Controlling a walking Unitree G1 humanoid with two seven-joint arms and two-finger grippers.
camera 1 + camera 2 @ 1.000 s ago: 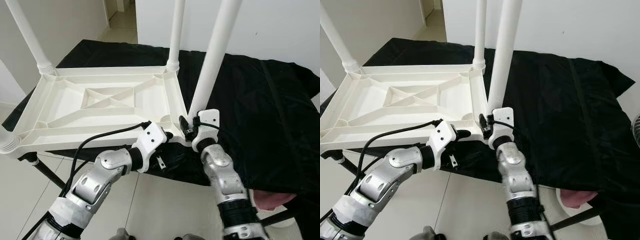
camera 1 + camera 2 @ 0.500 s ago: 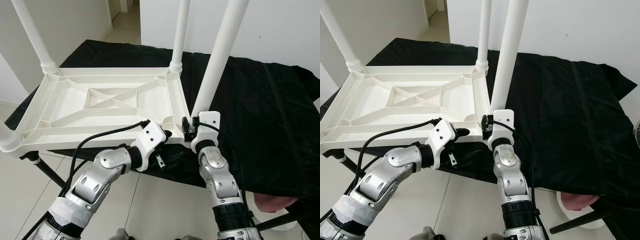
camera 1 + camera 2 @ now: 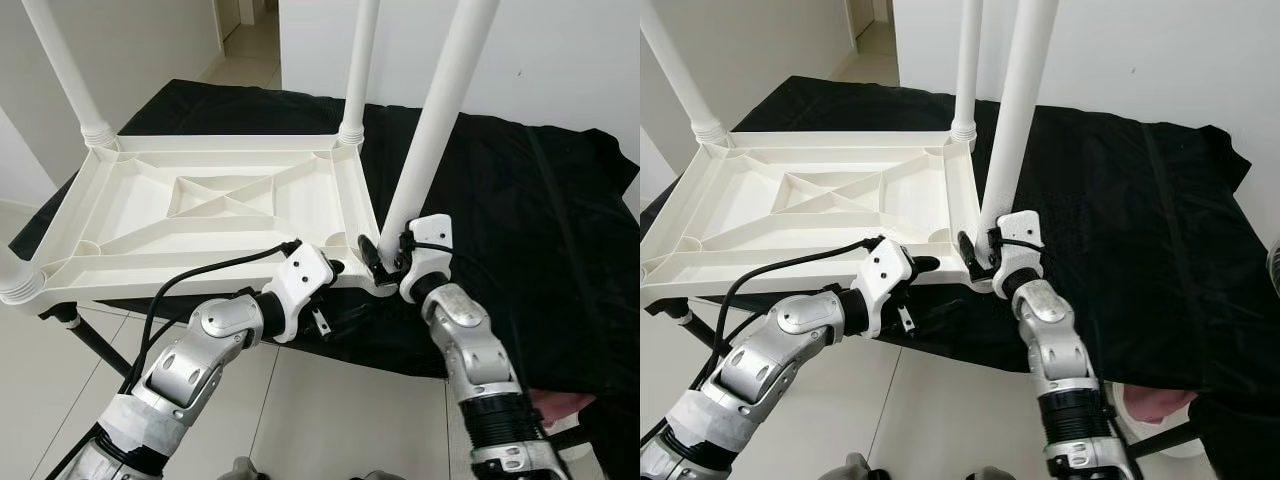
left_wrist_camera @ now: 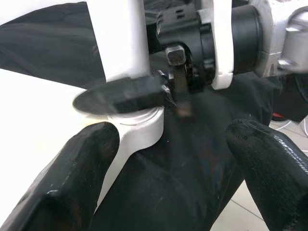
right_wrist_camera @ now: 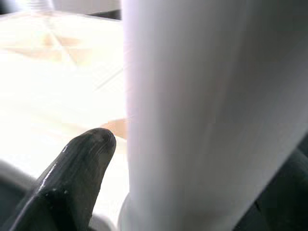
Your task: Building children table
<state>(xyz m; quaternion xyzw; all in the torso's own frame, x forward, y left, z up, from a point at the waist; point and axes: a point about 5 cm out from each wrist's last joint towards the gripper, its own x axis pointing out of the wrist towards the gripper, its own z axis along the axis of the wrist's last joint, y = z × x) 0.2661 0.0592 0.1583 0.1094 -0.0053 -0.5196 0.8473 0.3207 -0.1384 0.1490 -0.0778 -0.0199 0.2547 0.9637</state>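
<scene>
Left eye view: right end effector open around the leg; left end effector open; keep the leg upright while seating.

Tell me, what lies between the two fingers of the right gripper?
The white table leg: the right gripper is open around it just above its corner socket, seen in the right wrist view.

Your robot's arms are silver metal with black joint rings, white wrist housings, glossy black fingers, and a black cable along the left forearm.
</scene>
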